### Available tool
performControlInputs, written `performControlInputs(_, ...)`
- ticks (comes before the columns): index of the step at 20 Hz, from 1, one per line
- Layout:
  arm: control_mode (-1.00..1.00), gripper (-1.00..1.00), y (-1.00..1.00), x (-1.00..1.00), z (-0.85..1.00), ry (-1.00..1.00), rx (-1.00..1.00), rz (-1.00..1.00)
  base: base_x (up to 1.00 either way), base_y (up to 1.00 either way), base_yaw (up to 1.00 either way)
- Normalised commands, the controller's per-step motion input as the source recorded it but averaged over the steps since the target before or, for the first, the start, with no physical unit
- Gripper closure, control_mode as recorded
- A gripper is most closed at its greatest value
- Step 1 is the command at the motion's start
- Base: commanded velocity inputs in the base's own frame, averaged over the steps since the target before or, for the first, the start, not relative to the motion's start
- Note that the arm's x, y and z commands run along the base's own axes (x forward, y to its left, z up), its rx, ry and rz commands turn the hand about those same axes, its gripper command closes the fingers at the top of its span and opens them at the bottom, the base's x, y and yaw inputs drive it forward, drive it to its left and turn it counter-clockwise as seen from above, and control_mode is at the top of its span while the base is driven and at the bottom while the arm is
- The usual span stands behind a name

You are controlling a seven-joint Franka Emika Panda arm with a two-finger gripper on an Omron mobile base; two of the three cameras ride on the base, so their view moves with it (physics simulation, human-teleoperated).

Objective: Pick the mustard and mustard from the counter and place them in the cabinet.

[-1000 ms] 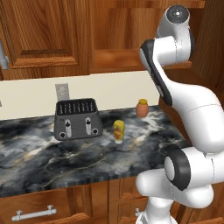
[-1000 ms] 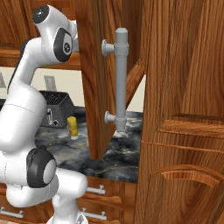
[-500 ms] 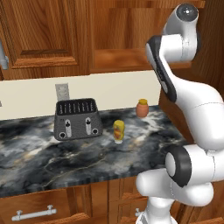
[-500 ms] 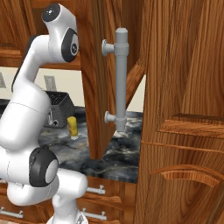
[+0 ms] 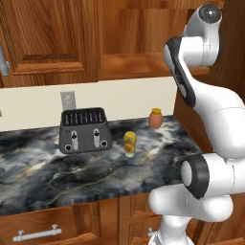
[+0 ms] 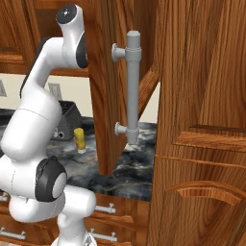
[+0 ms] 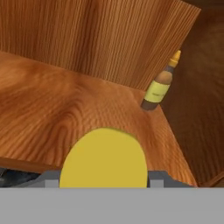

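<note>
One mustard [image 7: 103, 162] fills the bottom of the hand view as a round yellow end, and my gripper [image 7: 104, 180] is shut on it, just above the front edge of the cabinet shelf [image 7: 65, 113]. The other mustard [image 5: 129, 142] stands upright on the counter [image 5: 57, 172], right of the toaster; it is also in the right base view [image 6: 79, 139]. In the left base view the open cabinet [image 5: 143, 72] sits above the counter, with my arm reaching up beside it.
A darker slim bottle with a yellow label [image 7: 159, 85] stands at the shelf's back right corner. On the counter are a black toaster [image 5: 85, 129] and a squat orange jar [image 5: 155, 117]. An open wooden door with a grey bar handle [image 6: 132, 86] hangs right of the arm.
The arm's upper links have swung a little to the right and up in the left base view. The mustard on the counter has stayed put.
</note>
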Motion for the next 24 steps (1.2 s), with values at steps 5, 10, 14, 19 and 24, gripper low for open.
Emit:
performControlInputs(5, -1.00, 1.00, -0.12, 0.21, 0.00, 0.00, 0.00, 0.00, 0.00, 0.00, 0.00)
performControlInputs(10, -1.00, 1.00, -0.08, 0.31, 0.00, 0.00, 0.00, 0.00, 0.00, 0.00, 0.00)
performControlInputs(14, -1.00, 1.00, -0.03, 0.37, 0.00, 0.00, 0.01, 0.00, 0.00, 0.00, 0.00)
performControlInputs(19, -1.00, 1.00, -0.02, 0.32, 0.00, 0.00, 0.01, 0.00, 0.00, 0.00, 0.00)
performControlInputs(24, -1.00, 1.00, 0.00, 0.15, -0.04, 0.00, 0.00, 0.00, 0.00, 0.00, 0.00)
